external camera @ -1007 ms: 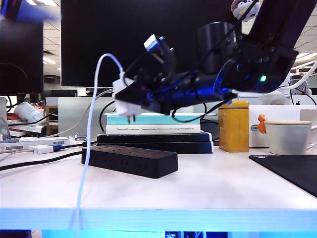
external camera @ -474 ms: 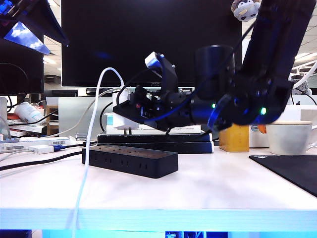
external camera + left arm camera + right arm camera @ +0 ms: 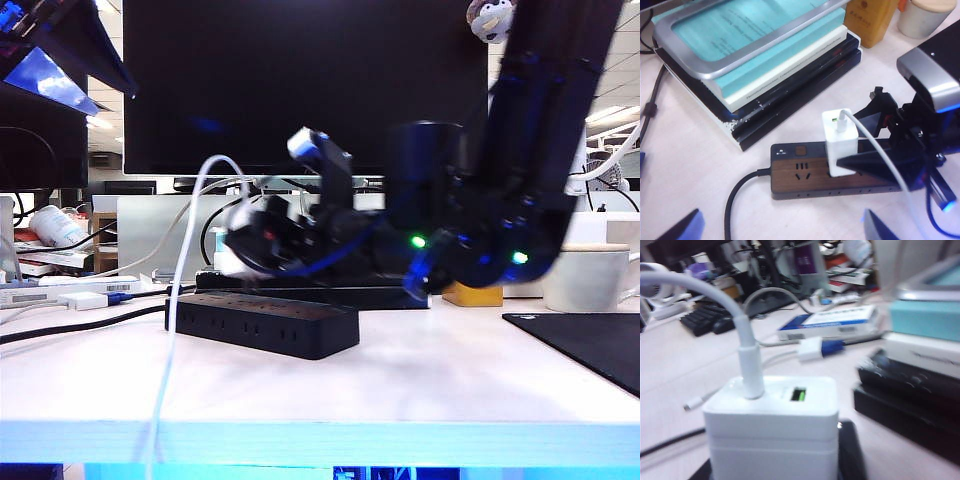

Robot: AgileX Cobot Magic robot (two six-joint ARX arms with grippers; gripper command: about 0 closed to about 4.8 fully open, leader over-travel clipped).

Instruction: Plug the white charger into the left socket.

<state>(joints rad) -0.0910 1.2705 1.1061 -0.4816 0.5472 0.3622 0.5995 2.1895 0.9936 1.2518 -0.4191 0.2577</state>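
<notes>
The right end effector (image 3: 867, 150) pinched the white charger (image 3: 841, 141) just above the black power strip (image 3: 805, 172) on the table (image 3: 420, 380), over a socket beside the left socket (image 3: 801, 169). The left end effector (image 3: 780, 227) hovered high above, fingers spread wide

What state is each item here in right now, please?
white charger: cable attached, held over the power strip, seating unclear
left socket: empty
right gripper: shut on the white charger
left gripper: open, above the table
monitor: dark
</notes>
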